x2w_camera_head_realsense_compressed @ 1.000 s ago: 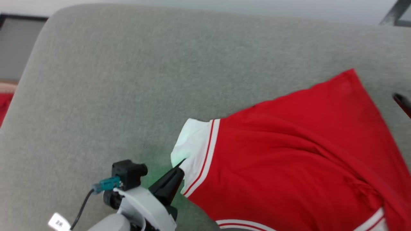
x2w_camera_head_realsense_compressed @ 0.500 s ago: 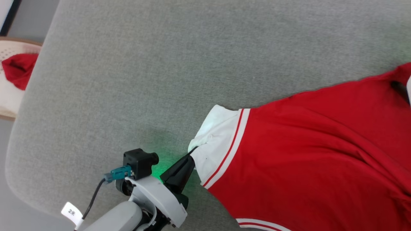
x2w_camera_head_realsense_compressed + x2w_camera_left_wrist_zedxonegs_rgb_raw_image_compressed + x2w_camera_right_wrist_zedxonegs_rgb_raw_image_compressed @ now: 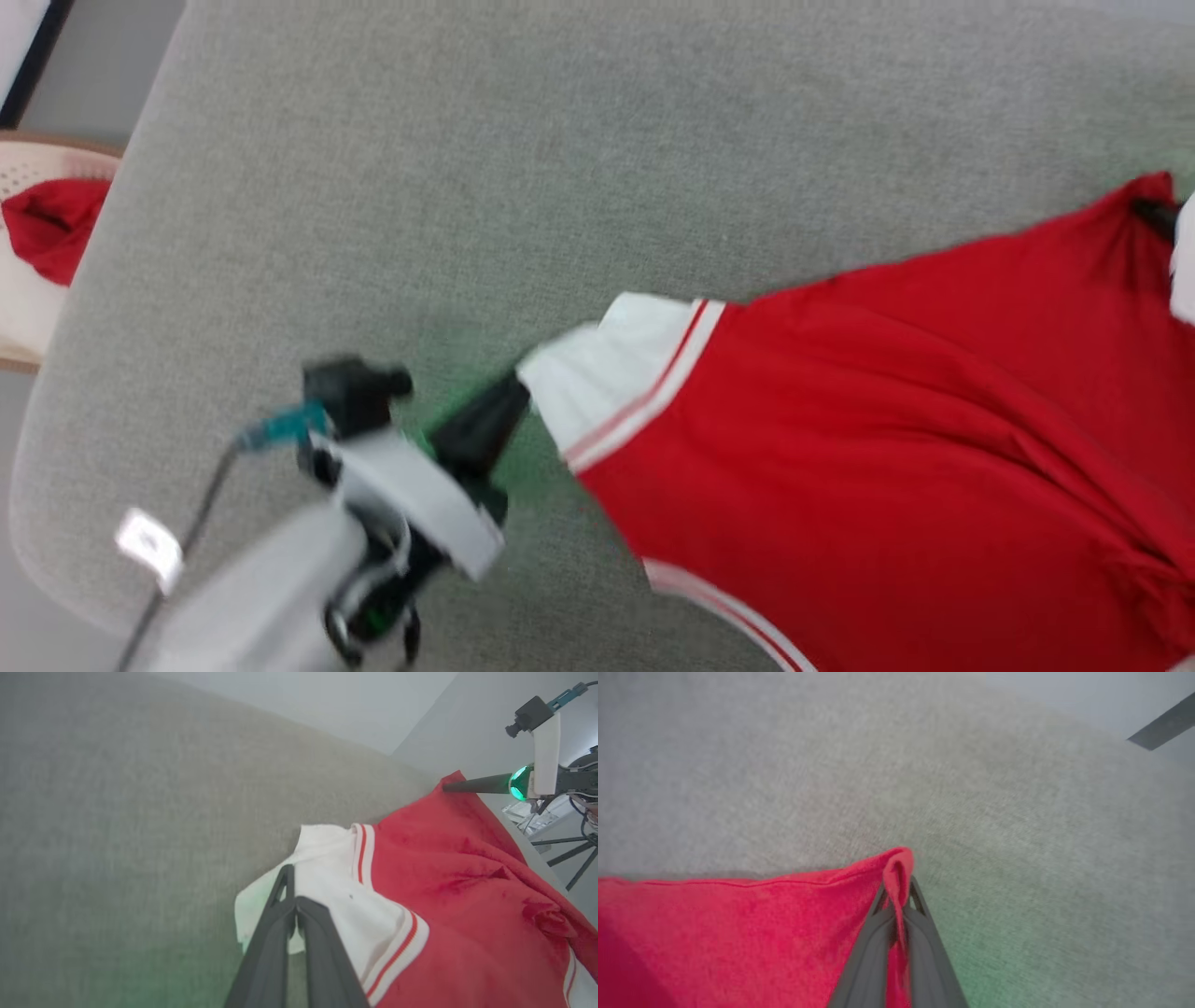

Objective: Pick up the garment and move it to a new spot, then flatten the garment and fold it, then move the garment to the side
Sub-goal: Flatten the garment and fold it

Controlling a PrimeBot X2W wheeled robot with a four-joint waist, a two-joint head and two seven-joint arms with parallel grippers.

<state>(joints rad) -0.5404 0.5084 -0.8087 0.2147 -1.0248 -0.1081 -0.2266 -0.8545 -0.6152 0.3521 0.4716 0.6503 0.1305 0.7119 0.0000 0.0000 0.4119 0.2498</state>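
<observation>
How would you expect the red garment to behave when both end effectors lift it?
Probably floppy: the garment creases between the left end effector and right end effector. Likely light, since small corner pinches hold it.

Red garment (image 3: 887, 448), white striped end, rumpled on grey cushion (image 3: 467, 187)

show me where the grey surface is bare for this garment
Bare grey surface spans everything above and left of the garment. Crowded along the bottom and right, where the left gripper and right gripper pinch it.
</observation>
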